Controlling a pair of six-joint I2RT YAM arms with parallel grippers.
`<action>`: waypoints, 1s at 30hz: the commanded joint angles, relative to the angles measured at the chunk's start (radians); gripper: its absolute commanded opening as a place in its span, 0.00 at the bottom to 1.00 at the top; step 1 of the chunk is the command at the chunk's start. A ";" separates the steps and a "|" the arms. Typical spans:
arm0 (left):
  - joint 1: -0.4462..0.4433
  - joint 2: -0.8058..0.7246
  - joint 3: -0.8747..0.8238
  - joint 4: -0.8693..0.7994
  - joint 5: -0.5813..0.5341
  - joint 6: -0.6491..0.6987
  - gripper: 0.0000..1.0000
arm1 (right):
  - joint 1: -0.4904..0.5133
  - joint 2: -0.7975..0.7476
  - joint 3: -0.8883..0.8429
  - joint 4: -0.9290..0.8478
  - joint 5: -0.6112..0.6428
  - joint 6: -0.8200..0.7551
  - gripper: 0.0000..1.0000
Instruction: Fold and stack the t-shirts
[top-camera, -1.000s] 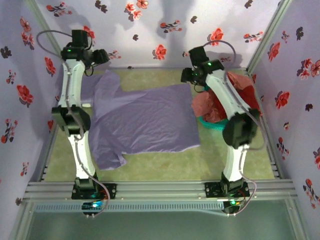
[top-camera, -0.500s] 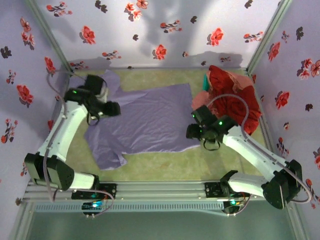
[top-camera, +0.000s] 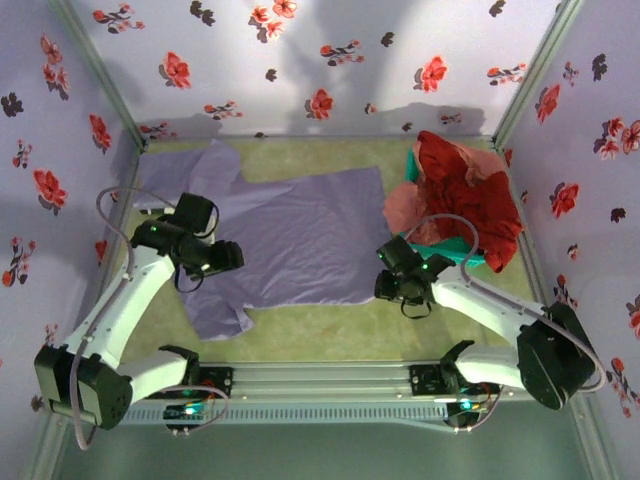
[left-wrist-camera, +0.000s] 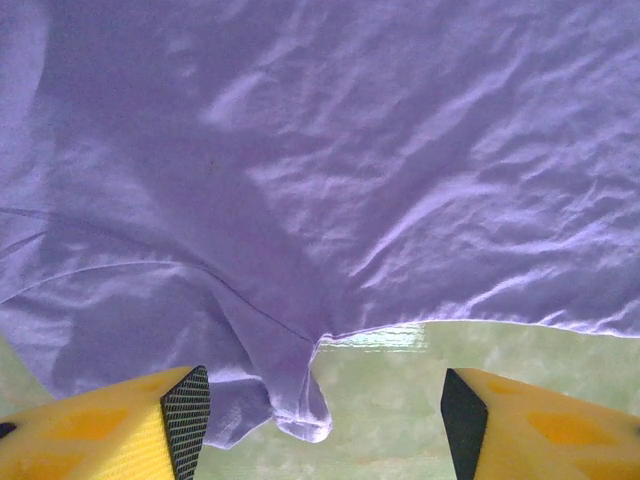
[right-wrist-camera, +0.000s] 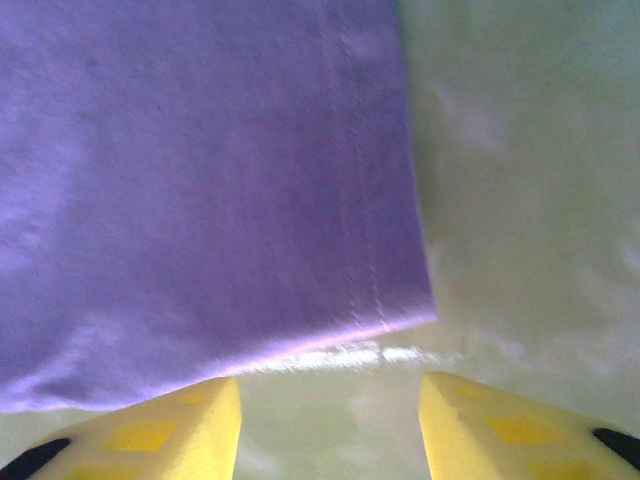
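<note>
Just now both arms have dropped from their raised reach at the far side and swung low over the near edge of the lavender t-shirt (top-camera: 300, 235). It lies spread flat on the green counter (top-camera: 330, 325), left of centre. The left fingers (top-camera: 230, 257) stand wide over the puckered spot where the near sleeve meets the body. A small bunch of fabric lies between them, not yet pinched. The right fingers (top-camera: 384, 287) are also apart, low at the shirt's near right hem corner, holding nothing. This looks like the set-up for a first fold, with both near corners about to be taken. The shirt is thin and softly wrinkled, its stitched hem straight. Red and pink t-shirts (top-camera: 465, 195) sit heaped in the teal basket (top-camera: 462, 252) at the right.
</note>
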 joint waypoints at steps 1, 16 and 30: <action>-0.004 0.017 -0.014 -0.028 -0.036 -0.020 0.66 | -0.002 0.045 0.003 0.082 0.027 -0.040 0.47; 0.016 0.036 -0.012 -0.025 -0.040 -0.008 0.66 | -0.067 0.285 0.146 0.178 -0.024 -0.141 0.45; 0.054 0.000 -0.021 -0.054 -0.040 0.006 0.66 | -0.062 0.487 0.326 0.092 -0.006 -0.178 0.41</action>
